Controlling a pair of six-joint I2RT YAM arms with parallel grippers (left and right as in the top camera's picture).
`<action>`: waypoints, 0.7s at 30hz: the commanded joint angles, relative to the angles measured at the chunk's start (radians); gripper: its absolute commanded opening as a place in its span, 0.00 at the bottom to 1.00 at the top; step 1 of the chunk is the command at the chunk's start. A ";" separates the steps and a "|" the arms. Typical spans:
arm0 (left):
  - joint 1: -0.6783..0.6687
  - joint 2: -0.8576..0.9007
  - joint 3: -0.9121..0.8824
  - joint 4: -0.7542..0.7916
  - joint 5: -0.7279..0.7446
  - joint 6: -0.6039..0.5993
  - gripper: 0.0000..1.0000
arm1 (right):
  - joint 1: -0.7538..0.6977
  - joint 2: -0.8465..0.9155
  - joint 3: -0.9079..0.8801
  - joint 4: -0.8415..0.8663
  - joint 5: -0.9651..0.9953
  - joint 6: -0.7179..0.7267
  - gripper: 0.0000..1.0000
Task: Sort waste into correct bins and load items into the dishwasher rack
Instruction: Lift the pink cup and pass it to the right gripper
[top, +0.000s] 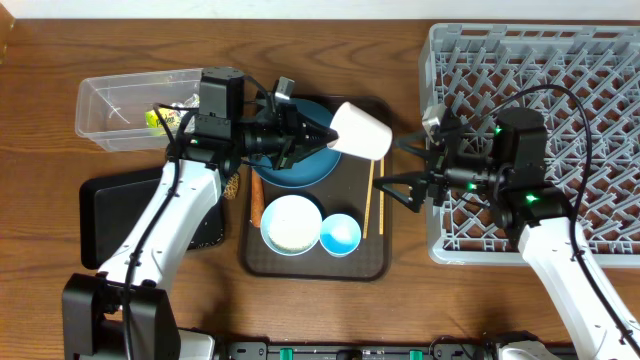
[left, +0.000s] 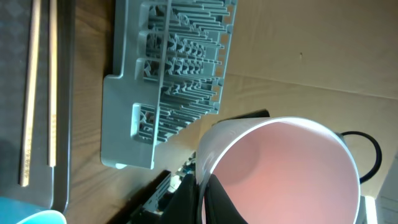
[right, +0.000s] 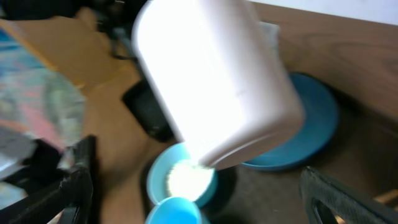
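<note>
At the near end of the dark brown serving tray (top: 378, 268), a round white bowl (top: 292, 224) sits against a smaller, glossy light-blue bowl (top: 340, 235). Two thin wooden chopsticks (top: 368, 200) lie side by side along the tray's right edge, and a short orange stick (top: 256, 200) lies by its left edge.

Beyond them, the left gripper (top: 328, 137) is clamped on the rim of a smooth white cup (top: 360, 130), with one dark finger (left: 214, 199) inside its pale pink interior. It holds the cup tipped on its side in the air just right of the large dark blue bowl (top: 300, 172). The white left arm rises from the near-left edge over the flat black tray (top: 110, 215), its wrist turned level toward the right.

Facing it, the right gripper (top: 395, 163) points left with its black fingers (right: 339, 198) spread wide and holding nothing, the cup's base just ahead of them. That arm reaches in across the corner of the grey lattice rack (top: 560, 60), a square crate bristling with pegs.

Farthest left on the wood-grain table (top: 40, 60), a clear plastic tub (top: 120, 105) holds a yellow-green wrapper (top: 158, 118).
</note>
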 joint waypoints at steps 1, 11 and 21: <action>0.000 0.012 0.008 0.003 0.047 -0.038 0.06 | 0.016 0.009 0.014 0.021 0.136 -0.021 0.99; -0.018 0.012 0.008 0.003 0.072 -0.051 0.06 | 0.058 0.040 0.014 0.146 0.114 -0.021 0.99; -0.033 0.012 0.008 0.003 0.072 -0.051 0.06 | 0.127 0.066 0.014 0.233 0.113 -0.021 0.89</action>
